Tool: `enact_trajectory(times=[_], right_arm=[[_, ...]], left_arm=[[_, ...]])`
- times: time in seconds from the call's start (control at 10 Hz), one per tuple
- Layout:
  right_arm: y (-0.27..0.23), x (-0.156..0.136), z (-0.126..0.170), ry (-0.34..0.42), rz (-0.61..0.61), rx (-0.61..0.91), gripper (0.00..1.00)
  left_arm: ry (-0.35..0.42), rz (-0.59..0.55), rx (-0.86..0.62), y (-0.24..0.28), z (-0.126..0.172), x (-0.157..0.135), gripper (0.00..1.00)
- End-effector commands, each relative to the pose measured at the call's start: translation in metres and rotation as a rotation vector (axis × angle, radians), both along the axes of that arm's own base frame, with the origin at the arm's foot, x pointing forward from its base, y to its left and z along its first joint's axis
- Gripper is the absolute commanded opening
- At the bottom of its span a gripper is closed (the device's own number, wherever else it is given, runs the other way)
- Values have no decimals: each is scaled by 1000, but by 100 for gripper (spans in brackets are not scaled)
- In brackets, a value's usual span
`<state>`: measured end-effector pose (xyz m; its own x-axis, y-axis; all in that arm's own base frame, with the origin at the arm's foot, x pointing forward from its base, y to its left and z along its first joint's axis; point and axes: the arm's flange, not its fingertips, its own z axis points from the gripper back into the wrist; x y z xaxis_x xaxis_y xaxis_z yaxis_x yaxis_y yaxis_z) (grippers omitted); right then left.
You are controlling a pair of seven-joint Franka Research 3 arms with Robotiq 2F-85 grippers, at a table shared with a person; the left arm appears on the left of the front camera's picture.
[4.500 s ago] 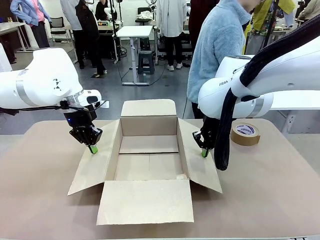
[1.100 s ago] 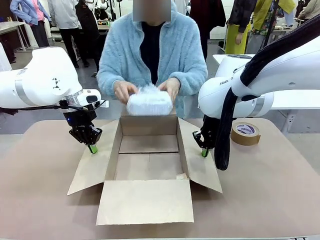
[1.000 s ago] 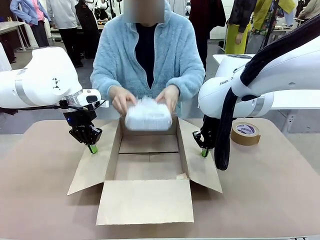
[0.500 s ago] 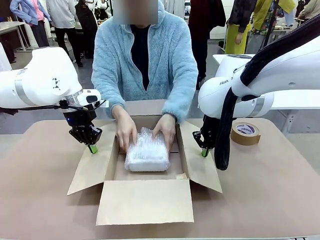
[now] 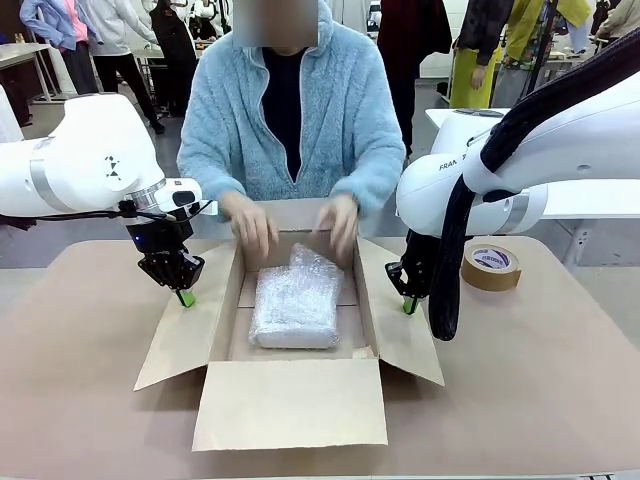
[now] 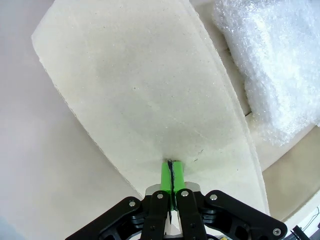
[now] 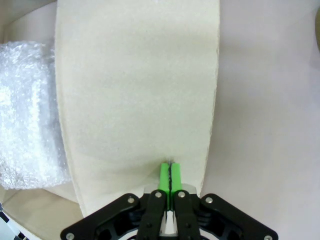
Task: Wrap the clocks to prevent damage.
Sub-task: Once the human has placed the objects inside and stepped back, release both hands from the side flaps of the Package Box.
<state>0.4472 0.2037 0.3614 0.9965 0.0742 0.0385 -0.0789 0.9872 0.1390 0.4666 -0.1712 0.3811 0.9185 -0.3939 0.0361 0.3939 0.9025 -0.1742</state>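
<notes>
Now the clocks (image 5: 295, 308), one pillow-like bundle of bubble wrap with no face showing, lie flat on the floor of the open box (image 5: 290, 402), about midway between its side walls. The wrap is there to cushion them against knocks.

The left tool (image 5: 185, 297) is clenched with nothing between its pads. Its closed tip rests on the left flap (image 5: 185, 340), and the left wrist view shows the same contact. The right tool (image 5: 408, 305) is likewise clenched and empty, its tip set on the right flap (image 5: 405, 340). Most likely both press the flaps outward, so the box stays open and steady on the desk (image 5: 560, 380) while the person works.

Across the desk, one hand (image 5: 250, 222) and the other hand (image 5: 338, 222) hover over the far end of the box, near the bundle. Blur hides whether they touch it. A tape roll (image 5: 490, 268) lies on the desk beyond the right arm, presumably for sealing the box. Wrapping looks done; closing the flaps seems to remain.
</notes>
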Motion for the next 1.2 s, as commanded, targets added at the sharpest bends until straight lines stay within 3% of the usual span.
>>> enact_trajectory(times=[0.0,0.3,0.5,0.7,0.8,0.9,1.0,1.1], right_arm=[[1,0,-1,1,-15,-6,0],[0,0,0,0,0,0,1],[-10,-12,55,-59,206,-25,1],[-29,-38,130,-111,340,-117,1],[-40,-53,157,-63,460,-144,1],[-47,-65,170,-25,587,-209,1],[-54,-62,173,-29,458,-280,1],[-38,-65,165,-51,453,-146,1]], left_arm=[[-14,17,16,0,0,1,0],[0,0,0,0,0,0,0],[-6,-130,-29,14,51,6,0],[-2,-370,6,29,126,-4,0],[25,-473,9,40,149,-14,0],[24,-504,-38,47,161,-18,0],[-14,-417,-47,48,165,-13,0],[10,-441,-25,36,161,-25,0]])
